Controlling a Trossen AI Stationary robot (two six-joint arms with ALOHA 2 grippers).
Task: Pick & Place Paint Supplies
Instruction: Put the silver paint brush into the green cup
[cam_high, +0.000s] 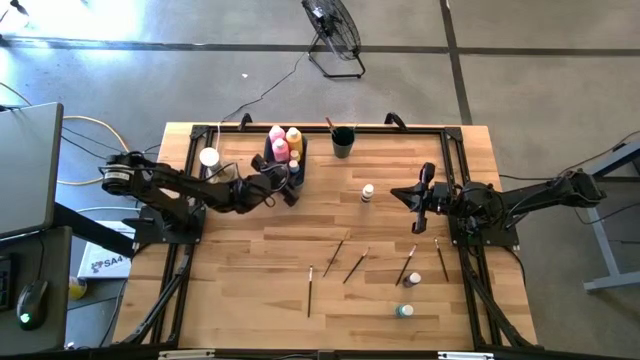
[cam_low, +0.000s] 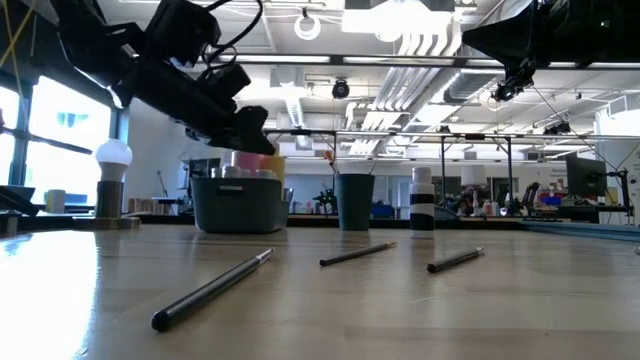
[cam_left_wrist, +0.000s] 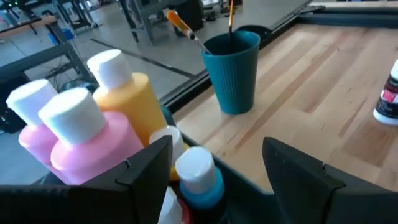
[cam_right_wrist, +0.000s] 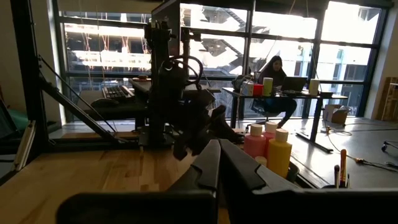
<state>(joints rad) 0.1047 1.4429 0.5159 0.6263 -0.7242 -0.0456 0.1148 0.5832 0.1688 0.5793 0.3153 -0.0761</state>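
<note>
Blue-bodied paint bottle (cam_left_wrist: 198, 180) between the spread, empty left tool (cam_left_wrist: 217, 180) fingers, untouched.

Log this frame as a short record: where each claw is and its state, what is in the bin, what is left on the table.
left claw: open, over the bin
right claw: shut, empty, raised at the table's right side
bin: pink bottles, yellow bottle, small blue bottle
cup: holds brushes
left on table: paintbrushes, small bottles

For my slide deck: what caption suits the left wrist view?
Open left end effector above a blue small bottle in the bin, beside pink and yellow squeeze bottles.
</note>
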